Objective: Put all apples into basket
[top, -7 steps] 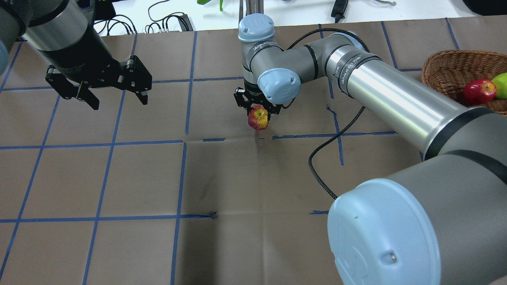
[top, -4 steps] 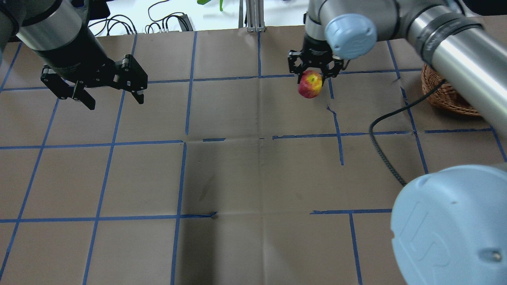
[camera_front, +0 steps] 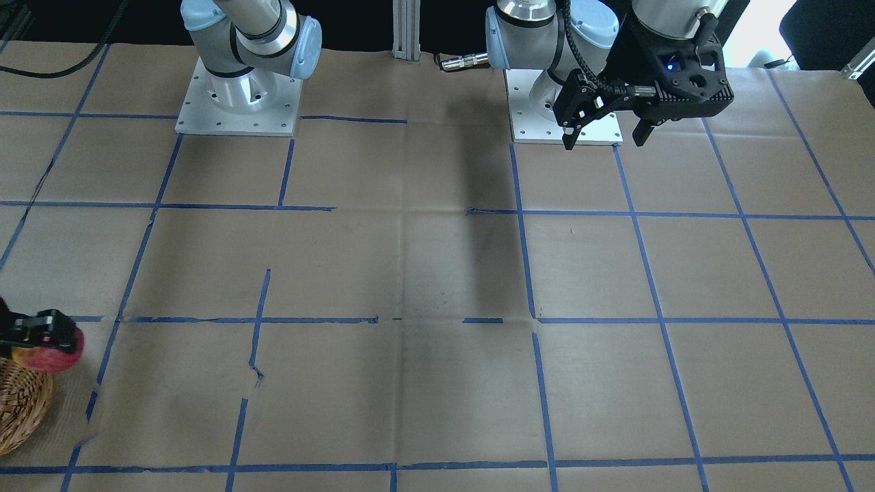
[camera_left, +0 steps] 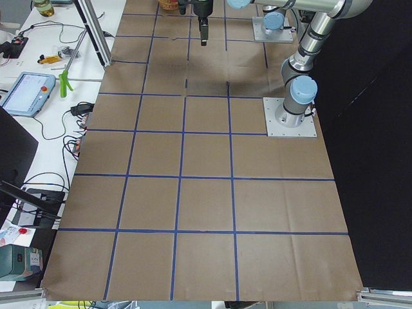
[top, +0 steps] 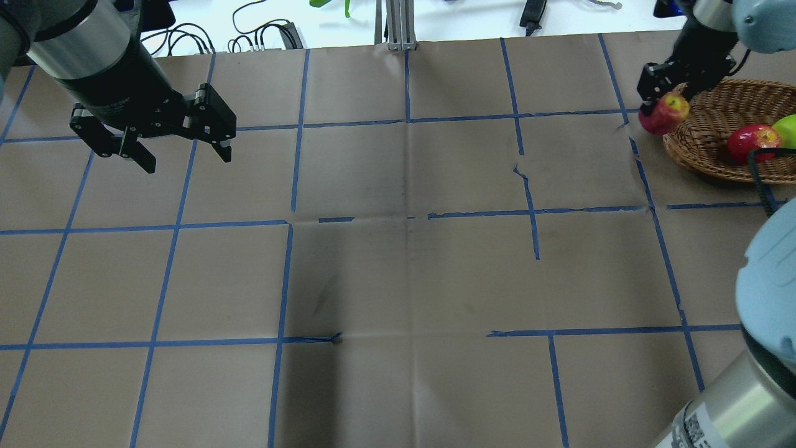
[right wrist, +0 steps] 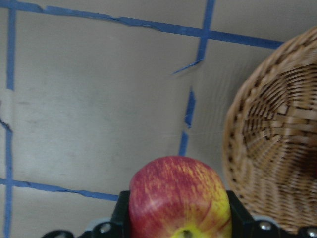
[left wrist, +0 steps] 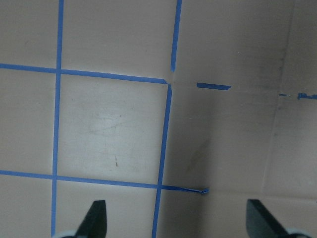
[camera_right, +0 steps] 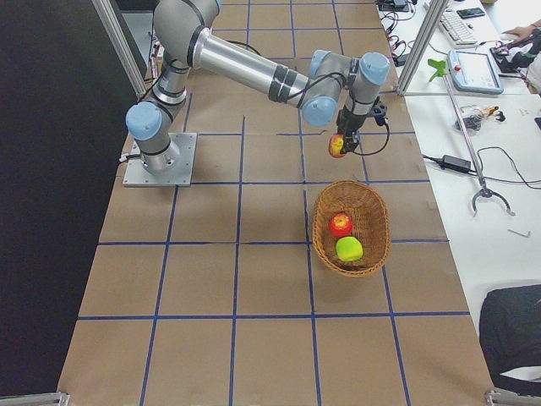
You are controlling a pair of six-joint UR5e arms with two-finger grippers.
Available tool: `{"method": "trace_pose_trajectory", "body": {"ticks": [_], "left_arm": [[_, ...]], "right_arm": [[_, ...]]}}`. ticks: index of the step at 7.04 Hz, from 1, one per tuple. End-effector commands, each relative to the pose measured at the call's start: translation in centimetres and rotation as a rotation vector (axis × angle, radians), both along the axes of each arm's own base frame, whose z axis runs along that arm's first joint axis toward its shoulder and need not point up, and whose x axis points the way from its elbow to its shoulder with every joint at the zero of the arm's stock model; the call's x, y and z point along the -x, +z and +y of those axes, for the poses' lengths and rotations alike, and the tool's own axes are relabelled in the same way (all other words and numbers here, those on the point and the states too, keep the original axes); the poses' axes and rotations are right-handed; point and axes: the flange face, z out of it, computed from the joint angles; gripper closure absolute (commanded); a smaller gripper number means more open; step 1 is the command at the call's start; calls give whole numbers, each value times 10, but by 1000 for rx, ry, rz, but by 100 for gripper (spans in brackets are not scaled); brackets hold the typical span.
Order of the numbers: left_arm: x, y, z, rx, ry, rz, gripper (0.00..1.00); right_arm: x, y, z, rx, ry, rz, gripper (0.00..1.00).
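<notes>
My right gripper [top: 664, 102] is shut on the red-and-yellow apple [top: 664, 114] and holds it in the air just beside the left rim of the wicker basket [top: 709, 134]. The same apple fills the bottom of the right wrist view [right wrist: 179, 198], with the basket [right wrist: 277, 148] to its right. It also shows in the front-facing view [camera_front: 51, 352] and the exterior right view [camera_right: 337, 145]. The deep red apple [top: 753, 142] and the lime green apple [top: 786, 130] lie inside the basket. My left gripper [top: 183, 154] is open and empty, hovering over the far left of the table.
A black cable [top: 762, 171] hangs over the basket's near edge. The table is brown paper with a blue tape grid [top: 407, 118]. Cables and tools lie on the white bench [top: 261, 31] beyond the far edge.
My right arm has swung right with the red-and-yellow apple, from the table's middle to just beside the basket. The left arm has hardly moved.
</notes>
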Motion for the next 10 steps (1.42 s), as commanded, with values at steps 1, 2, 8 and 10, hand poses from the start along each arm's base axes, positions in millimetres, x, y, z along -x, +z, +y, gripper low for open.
{"method": "trace_pose_trajectory", "body": {"ticks": [1,2,8,10], "left_arm": [[-1,-2,-2,-5,-9,-3,2],[-1,-2,-2,-3,-11,-6,2],[-3,-11,-10,-20,-11,-7,3],[-3,-12,-11,-23,-9,-7,3]], "right_arm": [[112,-35,4,63,115,27,68],[149,-53,6,77,147,34,67],[137,-95,17,18,29,-9,0],[126,-63,12,46,41,10,0]]}}
